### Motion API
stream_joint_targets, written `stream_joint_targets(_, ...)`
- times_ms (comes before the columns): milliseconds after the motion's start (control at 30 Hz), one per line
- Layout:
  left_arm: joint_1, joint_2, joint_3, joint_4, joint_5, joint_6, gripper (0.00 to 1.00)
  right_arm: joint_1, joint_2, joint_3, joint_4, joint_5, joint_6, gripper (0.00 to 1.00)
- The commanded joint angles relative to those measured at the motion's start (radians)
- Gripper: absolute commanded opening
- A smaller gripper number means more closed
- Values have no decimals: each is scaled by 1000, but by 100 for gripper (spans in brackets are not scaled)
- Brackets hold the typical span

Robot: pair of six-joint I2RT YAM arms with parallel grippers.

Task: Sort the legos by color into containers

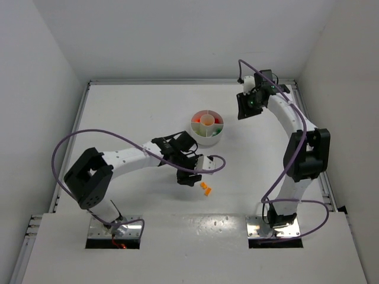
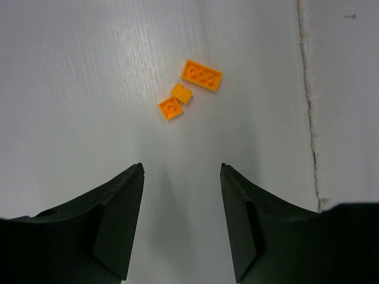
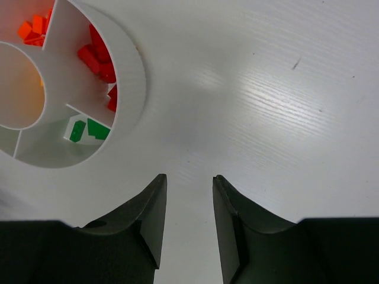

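Note:
Three orange legos (image 2: 201,75) lie together on the white table; they show as an orange speck in the top view (image 1: 205,189). My left gripper (image 2: 182,170) is open and empty just short of them, also seen in the top view (image 1: 188,178). The round white dish (image 1: 206,128) stands mid-table with a central cup. In the right wrist view its rim (image 3: 131,71) shows, with red legos (image 3: 98,59), orange legos (image 3: 34,29) and green legos (image 3: 89,129) in separate wedges. My right gripper (image 3: 189,177) is open and empty to the right of the dish, shown in the top view (image 1: 246,106).
White walls enclose the table on the left, back and right. A seam (image 2: 309,106) in the table surface runs to the right of the orange legos. Purple cables loop along both arms.

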Motion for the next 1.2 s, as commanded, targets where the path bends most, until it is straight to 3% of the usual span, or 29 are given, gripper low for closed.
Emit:
stream_joint_targets(0, -4, 9, 23, 32, 118, 235, 60, -3, -50, 8, 29, -17, 11, 37)
stream_joint_targets(167, -4, 69, 35, 41, 145, 401, 59, -12, -41, 26, 20, -7, 11, 37)
stream_joint_targets(333, -23, 167, 93, 41, 154, 468, 54, -12, -41, 46, 20, -7, 11, 37)
stream_joint_targets(600, -63, 272, 185, -6, 154, 505, 51, -12, -41, 68, 11, -7, 11, 37)
stream_joint_targets(1167, -92, 345, 195, -75, 125, 554, 49, -40, -41, 77, 2, -35, 11, 37)
